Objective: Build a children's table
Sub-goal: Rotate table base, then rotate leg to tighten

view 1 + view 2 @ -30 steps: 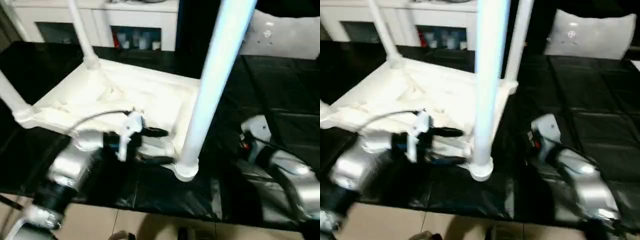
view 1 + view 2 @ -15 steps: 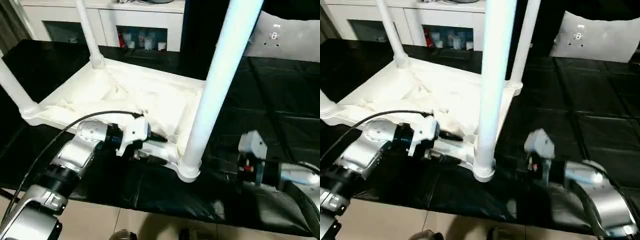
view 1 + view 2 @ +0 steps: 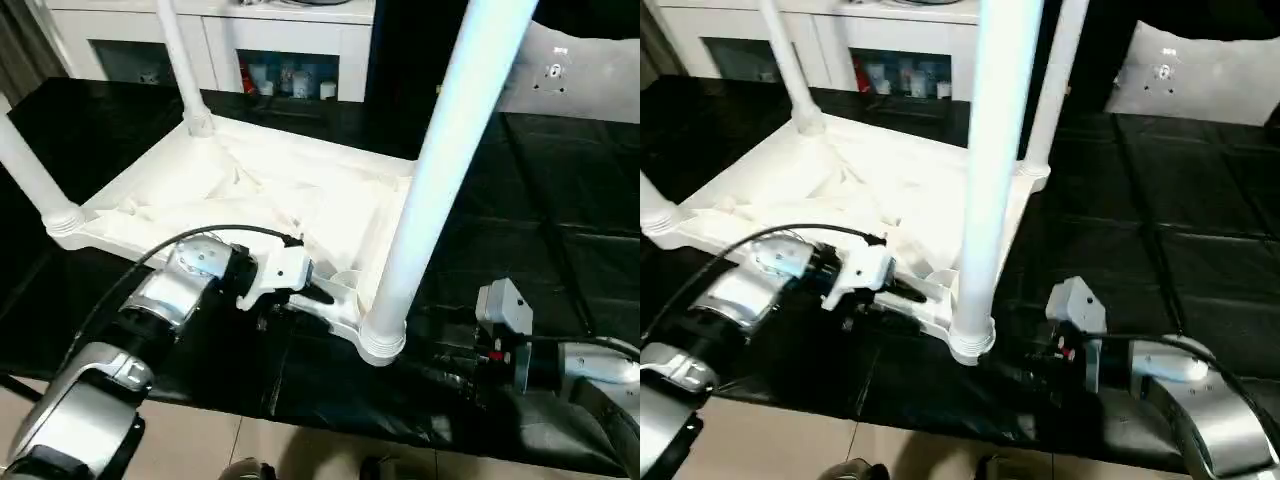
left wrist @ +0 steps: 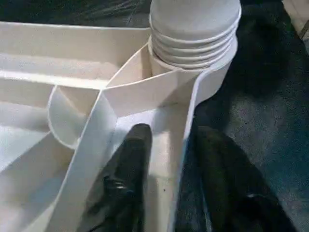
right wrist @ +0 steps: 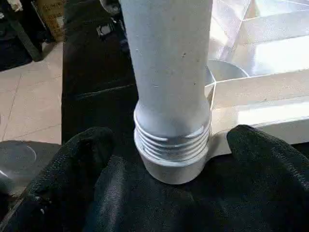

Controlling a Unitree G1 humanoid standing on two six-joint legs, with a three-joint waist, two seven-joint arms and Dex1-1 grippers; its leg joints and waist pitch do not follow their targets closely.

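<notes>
Upturned children's table [image 3: 270, 190] on a black surface [image 3: 560, 200], four legs standing in its corners.
Nearest leg [image 3: 440, 170], frame centre, shows moulded rings at its base, seated in its socket; left end effector [image 4: 169, 159] straddles the rim, right end effector [image 5: 159, 159] spread wide.

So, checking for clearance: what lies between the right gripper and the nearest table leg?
Only bare black tabletop cover separates the right gripper from the leg at its socket; the right wrist view shows its fingers flanking the leg, apart from it.

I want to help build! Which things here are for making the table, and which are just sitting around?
For the table:
- white tabletop, upside down
- four white legs, like the near one

Just around:
- white cabinet
- bottles inside it
- black cloth
</notes>
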